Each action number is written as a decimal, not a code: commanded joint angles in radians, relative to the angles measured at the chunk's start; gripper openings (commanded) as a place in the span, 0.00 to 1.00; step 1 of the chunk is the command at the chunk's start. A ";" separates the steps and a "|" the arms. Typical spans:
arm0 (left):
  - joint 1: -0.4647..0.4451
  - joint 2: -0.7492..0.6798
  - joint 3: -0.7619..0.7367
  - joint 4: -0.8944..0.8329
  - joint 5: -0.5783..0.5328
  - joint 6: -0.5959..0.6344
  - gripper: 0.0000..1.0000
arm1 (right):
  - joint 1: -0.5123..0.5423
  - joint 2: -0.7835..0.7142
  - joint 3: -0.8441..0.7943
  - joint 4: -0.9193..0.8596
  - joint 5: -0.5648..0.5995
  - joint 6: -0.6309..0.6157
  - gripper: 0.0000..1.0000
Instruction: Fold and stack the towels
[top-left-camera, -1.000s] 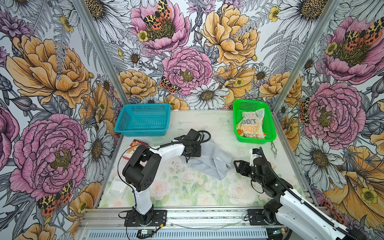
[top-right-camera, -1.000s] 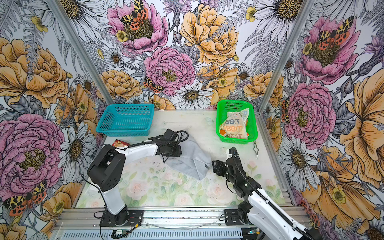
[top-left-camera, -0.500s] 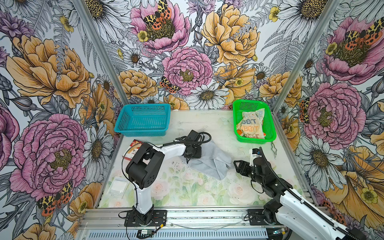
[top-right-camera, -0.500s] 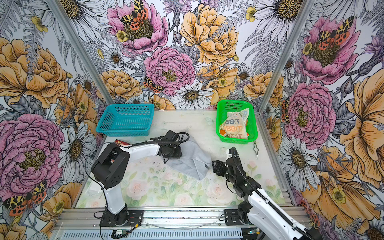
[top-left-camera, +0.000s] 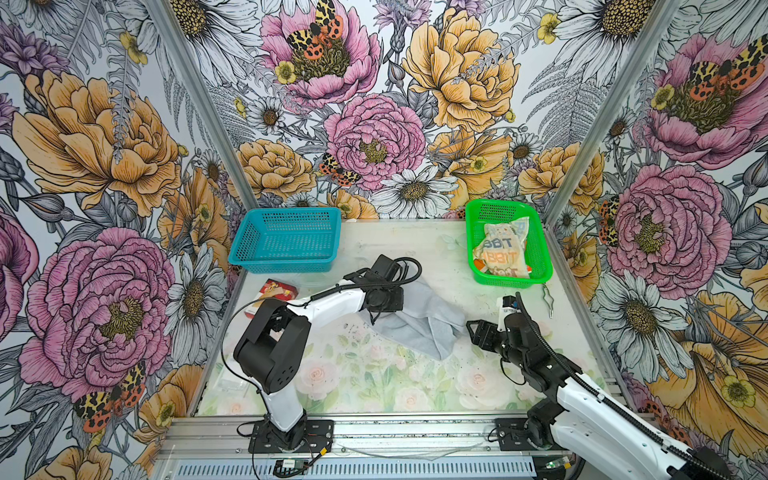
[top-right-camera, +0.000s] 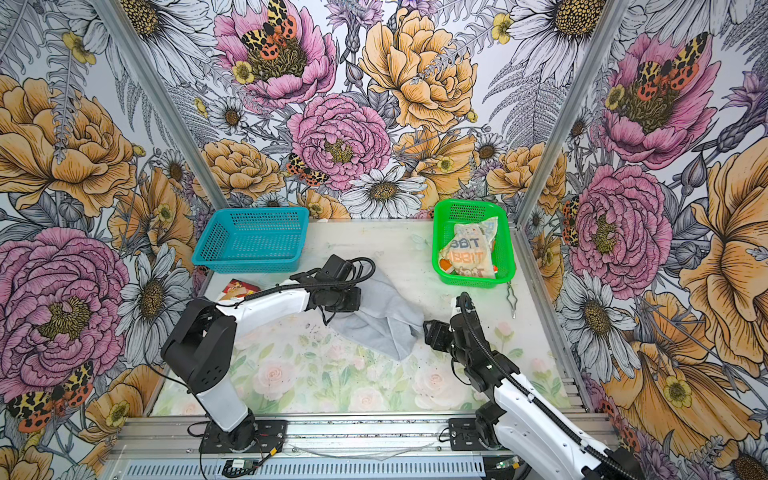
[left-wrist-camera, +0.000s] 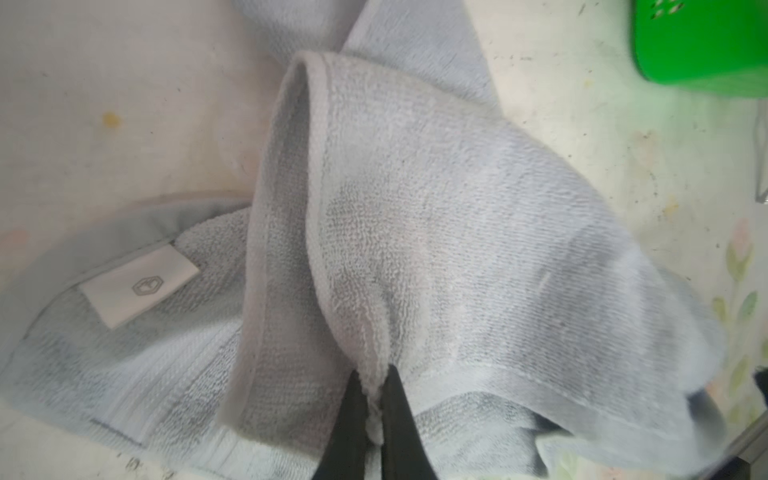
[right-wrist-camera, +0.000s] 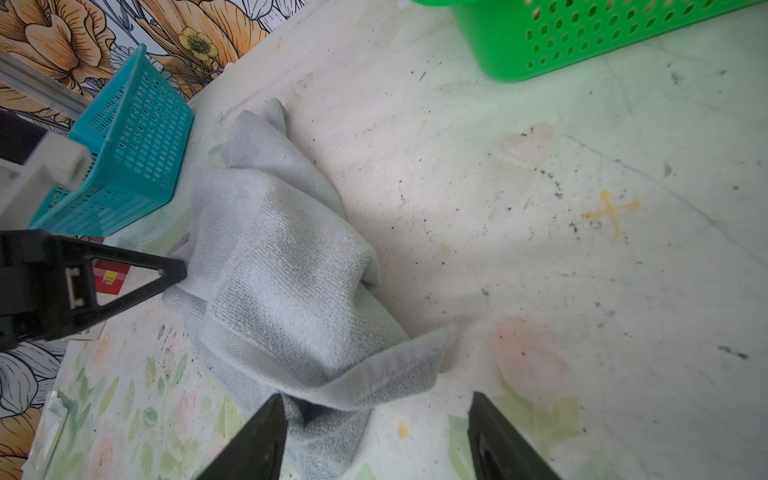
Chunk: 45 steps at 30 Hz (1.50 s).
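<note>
So the grey towel (top-left-camera: 419, 320) is lying in a crumpled heap mid-table (top-left-camera: 374, 386), nearer than the blue basket (top-left-camera: 286, 266) at the far left and the green basket (top-left-camera: 540, 266) at the far right. A cream printed bag is lying in the green basket, with a bit of something small and orange peeking out from under it, so neither of those looks like a towel. The left claw (left-wrist-camera: 376, 399) is pinched tight on a small ridge of the grey towel on the heap's left side, and in the left wrist view there's only a thin bit of terry between the fingers. The right claw (right-wrist-camera: 376, 399) is spread wide and holding nothing, just short of the heap's right end, with a loose hem flap (right-wrist-camera: 390, 374) lying right in front of the gap. By the look of it, the job right now is getting this towel opened out flat before any folding. The right claw would do best to take that hem flap deep, close to its corner, not a random bump of cloth. The left claw shouldn't pull until the right one has a grip, since such a skinny pinch could slip. After that, lifting both ends together and easing them apart low over the table should flatten it, well clear of the green basket.
</note>
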<state>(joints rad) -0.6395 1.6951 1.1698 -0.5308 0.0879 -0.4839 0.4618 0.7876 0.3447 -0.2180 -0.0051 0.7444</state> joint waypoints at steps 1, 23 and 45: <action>-0.007 -0.091 0.019 -0.073 -0.055 -0.013 0.04 | -0.012 0.061 0.055 0.056 -0.010 -0.040 0.70; -0.015 -0.048 -0.055 -0.051 -0.048 -0.018 0.31 | -0.035 0.111 -0.014 0.237 -0.105 0.004 0.70; 0.058 0.061 -0.084 0.013 -0.075 0.018 0.36 | -0.040 0.094 -0.027 0.222 -0.115 0.006 0.70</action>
<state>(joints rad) -0.5865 1.7485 1.0672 -0.5529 0.0048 -0.4862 0.4301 0.9058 0.3298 0.0086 -0.1108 0.7437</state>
